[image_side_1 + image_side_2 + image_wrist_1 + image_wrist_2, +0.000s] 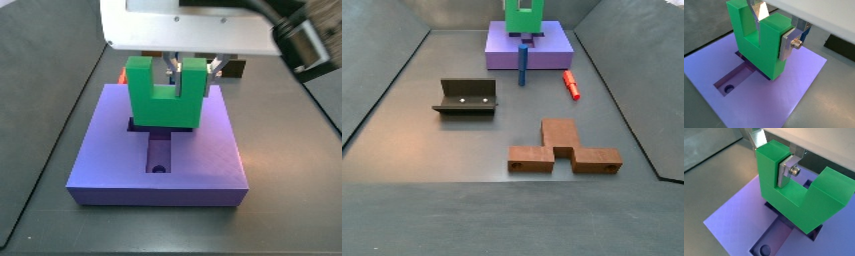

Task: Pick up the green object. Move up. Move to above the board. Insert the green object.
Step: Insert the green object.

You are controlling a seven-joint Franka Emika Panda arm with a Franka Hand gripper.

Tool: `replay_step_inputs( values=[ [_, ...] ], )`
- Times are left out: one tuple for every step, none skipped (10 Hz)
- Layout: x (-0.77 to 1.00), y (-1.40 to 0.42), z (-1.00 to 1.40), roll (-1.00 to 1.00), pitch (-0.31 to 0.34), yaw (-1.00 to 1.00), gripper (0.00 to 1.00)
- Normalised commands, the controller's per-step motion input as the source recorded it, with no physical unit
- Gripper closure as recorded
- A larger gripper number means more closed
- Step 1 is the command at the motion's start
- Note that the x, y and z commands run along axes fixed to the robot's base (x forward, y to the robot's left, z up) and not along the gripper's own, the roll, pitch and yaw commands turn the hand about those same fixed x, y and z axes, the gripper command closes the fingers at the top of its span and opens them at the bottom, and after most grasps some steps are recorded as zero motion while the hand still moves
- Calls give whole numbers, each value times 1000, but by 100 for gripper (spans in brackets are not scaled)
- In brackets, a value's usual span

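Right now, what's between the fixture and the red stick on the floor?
The blue stick, in a side view: it stands upright between the fixture and the red stick. The gripper is over the board.

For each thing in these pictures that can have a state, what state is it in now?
gripper: shut on one prong of the green object, above the board.
green object: held upright, prongs up, its base at the board's recess.
board: flat on the floor, recess partly covered by the green object.
fixture: standing, nothing in it.
brown block: lying loose.
red stick: lying loose beside the board.
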Motion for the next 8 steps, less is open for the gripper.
replay_step_inputs(
  values=[
    [-103, 9, -243, -184, -66, 0, 100],
    [-86, -123, -143, -187, -60, 91, 100],
    [-6, -174, -80, -187, -36, 114, 100],
    [-37, -31, -114, -133, -39, 86, 100],
    [-29, 23, -160, -90, -27, 40, 100],
    [-126, 171, -149, -99, -43, 0, 100],
    [-169, 314, -49, -129, -20, 0, 100],
    [-191, 283, -20, -127, -49, 9, 100]
  ],
)
